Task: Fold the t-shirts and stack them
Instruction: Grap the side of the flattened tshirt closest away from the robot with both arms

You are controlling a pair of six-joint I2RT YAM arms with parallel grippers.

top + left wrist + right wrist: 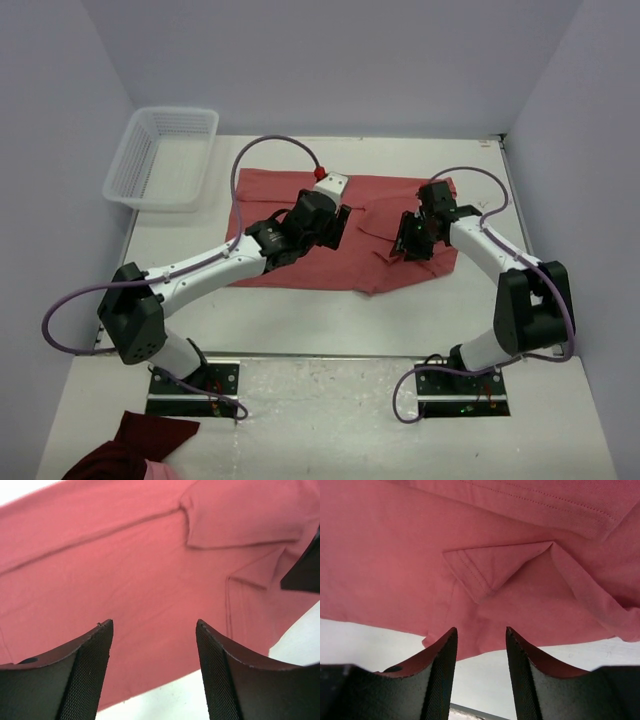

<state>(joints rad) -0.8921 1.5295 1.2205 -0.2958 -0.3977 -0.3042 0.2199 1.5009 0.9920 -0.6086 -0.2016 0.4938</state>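
One salmon-red t-shirt (300, 255) lies spread flat across the middle of the table. My left gripper (337, 226) hovers over the shirt's middle, open and empty. In the left wrist view the open gripper (155, 622) frames flat shirt cloth (125, 570) near its edge. My right gripper (408, 243) is over the shirt's right part, open and empty. In the right wrist view the open gripper (481, 629) sits just above the shirt's hem, with a folded sleeve (495, 570) beyond it.
A white mesh basket (160, 157) stands at the far left. A dark maroon cloth bundle (130, 450) with a pink patch lies at the near left, beside the left arm's base. Grey walls close in the table's sides and back.
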